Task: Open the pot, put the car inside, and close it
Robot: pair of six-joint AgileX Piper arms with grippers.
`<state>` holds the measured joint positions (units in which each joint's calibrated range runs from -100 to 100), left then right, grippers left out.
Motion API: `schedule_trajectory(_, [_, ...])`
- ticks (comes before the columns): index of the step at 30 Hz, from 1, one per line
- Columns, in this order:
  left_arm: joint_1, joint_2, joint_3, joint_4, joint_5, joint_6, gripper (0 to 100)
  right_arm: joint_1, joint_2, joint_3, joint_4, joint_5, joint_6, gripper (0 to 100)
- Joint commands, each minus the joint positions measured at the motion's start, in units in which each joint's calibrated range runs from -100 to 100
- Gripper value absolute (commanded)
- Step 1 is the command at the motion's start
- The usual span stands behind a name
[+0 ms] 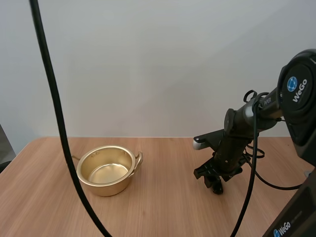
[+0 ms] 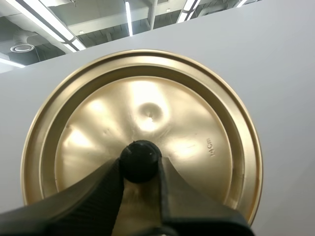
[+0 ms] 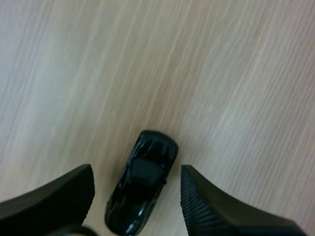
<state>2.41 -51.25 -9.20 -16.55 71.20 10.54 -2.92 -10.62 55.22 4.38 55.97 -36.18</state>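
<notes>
The gold pot (image 1: 111, 186) sits open and empty on the bench (image 1: 168, 207), well off to the left of my right claw (image 1: 215, 185). That claw is wide open and low. The little black car (image 3: 142, 189) lies between its fingers with a gap on each side. Open wood runs from there to the pot. My left claw (image 2: 139, 168) pinches the black knob (image 2: 140, 157) of the lid (image 2: 197, 123).

The right arm (image 1: 245, 117) reaches in from the right side, with the forearm sloping down and the wrist bent downward. The right gripper (image 1: 215, 181) points down and is set low. Its fingers (image 3: 59, 196) stand apart, ribbed inner faces turned to each other. The left gripper (image 2: 140, 164) has both fingertips pinched on the lid knob (image 2: 140, 157).
</notes>
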Motion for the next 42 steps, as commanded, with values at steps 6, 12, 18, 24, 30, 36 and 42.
schedule_trajectory(6, [0.02, -0.03, -0.04, -0.08, -0.15, 0.02, 0, 0.02, 0.15, 0.07, -0.11, -2.15, 0.03, 85])
schedule_trajectory(12, [0.02, -0.03, -0.04, -0.08, -0.16, 0.12, 0, 0.02, 3.23, 0.07, -0.43, -3.26, -0.52, 85])
schedule_trajectory(18, [0.02, -0.03, -0.04, -0.08, -0.16, 0.34, 0, 0.02, 4.38, 0.07, -0.94, -4.83, -0.94, 82])
schedule_trajectory(24, [0.02, -0.03, -0.04, -0.08, -0.16, 0.34, 0, 0.02, 4.38, 0.07, -1.59, -6.54, -0.94, 76])
schedule_trajectory(30, [0.02, -0.03, -0.04, -0.08, -0.16, 0.34, 0, 0.02, 4.38, 0.07, -2.17, -7.30, -0.94, 41])
schedule_trajectory(36, [0.02, -0.03, -0.04, -0.08, -0.16, 0.34, 0, 0.02, 4.38, 0.07, -2.71, -7.47, -0.83, 0])
schedule_trajectory(42, [0.02, -0.03, -0.04, -0.08, -0.16, 0.34, 0, 0.02, 4.38, 0.07, -2.98, -7.47, -0.83, 0])
